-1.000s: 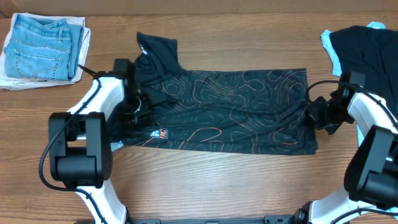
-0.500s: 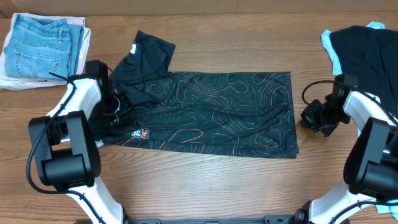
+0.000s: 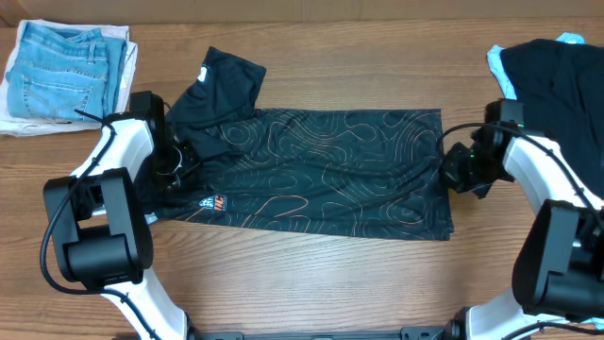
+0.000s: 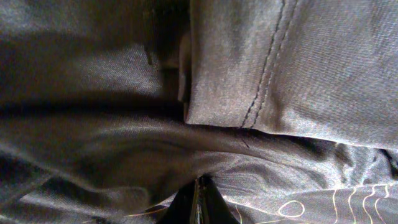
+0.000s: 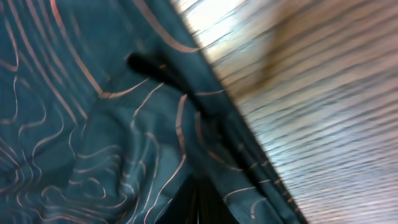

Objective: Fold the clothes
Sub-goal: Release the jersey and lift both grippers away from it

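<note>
On the bench (image 3: pixel 330 283), the black shirt (image 3: pixel 321 170) lies spread flat with its orange contour lines uppermost and one short sleeve turned up at its left end. Left of the shirt and toward the far edge, folded light-blue jeans (image 3: pixel 64 71) sit on a white cloth (image 3: pixel 13 119), clear of the shirt. Right of the shirt, at the far corner, a dark garment (image 3: pixel 557 85) rests over a light-blue cloth (image 3: pixel 497 64) and runs out of frame; the right arm crosses in front of it. The left end effector (image 3: pixel 175 161) sits at the shirt's left end below the sleeve, fingers closed on a fold of the fabric; its wrist view is filled with dark cloth and a stitched hem. The right end effector (image 3: pixel 453 176) is at the shirt's right edge, fingers closed together; whether any cloth is pinched cannot be told. Bench surface is brown wood grain, bare around the shirt. Only a thin light-brown strip is visible beyond the bench.
</note>
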Motion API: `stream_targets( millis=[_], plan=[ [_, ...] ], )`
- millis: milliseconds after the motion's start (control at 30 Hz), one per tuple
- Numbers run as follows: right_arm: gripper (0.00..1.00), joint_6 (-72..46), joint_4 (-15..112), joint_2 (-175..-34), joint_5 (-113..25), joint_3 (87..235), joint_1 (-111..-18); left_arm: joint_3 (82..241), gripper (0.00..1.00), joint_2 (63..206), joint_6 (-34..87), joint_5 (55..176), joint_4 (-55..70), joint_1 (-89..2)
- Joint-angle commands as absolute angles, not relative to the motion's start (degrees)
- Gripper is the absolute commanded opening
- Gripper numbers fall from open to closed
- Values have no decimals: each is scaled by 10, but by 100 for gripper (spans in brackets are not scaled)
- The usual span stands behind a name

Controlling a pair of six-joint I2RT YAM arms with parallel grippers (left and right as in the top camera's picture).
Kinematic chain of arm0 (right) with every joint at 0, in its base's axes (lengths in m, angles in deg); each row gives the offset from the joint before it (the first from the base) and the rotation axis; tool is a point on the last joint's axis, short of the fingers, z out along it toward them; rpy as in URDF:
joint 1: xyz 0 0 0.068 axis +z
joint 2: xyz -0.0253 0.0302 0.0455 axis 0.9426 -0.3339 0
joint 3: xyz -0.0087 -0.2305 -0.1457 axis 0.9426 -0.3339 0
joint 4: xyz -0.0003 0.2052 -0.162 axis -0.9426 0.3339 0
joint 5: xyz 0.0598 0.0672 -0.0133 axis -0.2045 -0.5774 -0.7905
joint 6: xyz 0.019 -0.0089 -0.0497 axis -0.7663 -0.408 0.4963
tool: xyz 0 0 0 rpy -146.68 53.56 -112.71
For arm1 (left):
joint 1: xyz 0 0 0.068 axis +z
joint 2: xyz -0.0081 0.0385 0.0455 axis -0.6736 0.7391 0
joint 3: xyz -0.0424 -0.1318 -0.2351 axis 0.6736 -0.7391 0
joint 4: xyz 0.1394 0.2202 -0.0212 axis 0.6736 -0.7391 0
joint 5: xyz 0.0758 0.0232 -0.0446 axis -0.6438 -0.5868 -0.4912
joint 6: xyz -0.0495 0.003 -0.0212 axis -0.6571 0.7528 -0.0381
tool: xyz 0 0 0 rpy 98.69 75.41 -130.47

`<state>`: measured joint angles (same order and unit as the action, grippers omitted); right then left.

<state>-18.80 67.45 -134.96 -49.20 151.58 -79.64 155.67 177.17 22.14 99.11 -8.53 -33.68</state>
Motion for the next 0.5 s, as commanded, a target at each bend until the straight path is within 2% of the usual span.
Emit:
stream_targets(
  millis=[0,467],
  plan=[
    [5,-183,672,-1344,-478,1520,-772,1550,5,1798,226,959,-89,-333],
    [4,-236,666,-1404,-438,1501,-770,1550,5,1798,225,951,-80,-332]
  ],
)
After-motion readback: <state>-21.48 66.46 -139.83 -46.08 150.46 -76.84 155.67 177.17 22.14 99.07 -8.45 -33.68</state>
